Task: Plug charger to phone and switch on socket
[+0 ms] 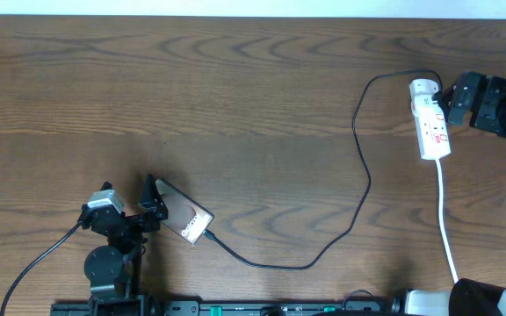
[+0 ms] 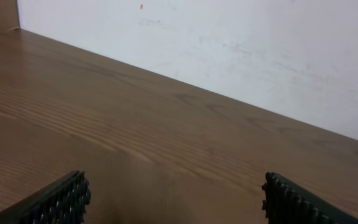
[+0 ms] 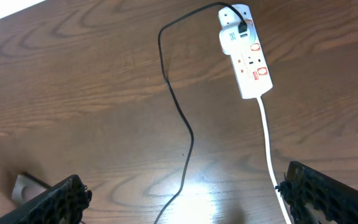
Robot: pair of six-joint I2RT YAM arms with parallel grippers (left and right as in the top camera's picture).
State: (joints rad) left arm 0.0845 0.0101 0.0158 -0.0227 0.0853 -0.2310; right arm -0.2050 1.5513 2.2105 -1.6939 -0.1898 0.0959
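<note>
Black ribbed fingers (image 2: pixel 61 202) of the left gripper (image 1: pixel 152 211) are standing wide apart over bare wood, empty, just beside the phone (image 1: pixel 184 221). The right gripper (image 1: pixel 457 98) is also gaping, holding nothing, next to the socket (image 1: pixel 430 121). The charger (image 1: pixel 358 158) is running from socket to phone across the table (image 1: pixel 235 105).

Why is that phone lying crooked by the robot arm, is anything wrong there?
Nothing looks damaged or spilled. The phone lies askew at the left gripper, which is open. The black charger already runs from the phone's end in a loose loop to the socket. The right gripper, open, sits beside the socket.
</note>
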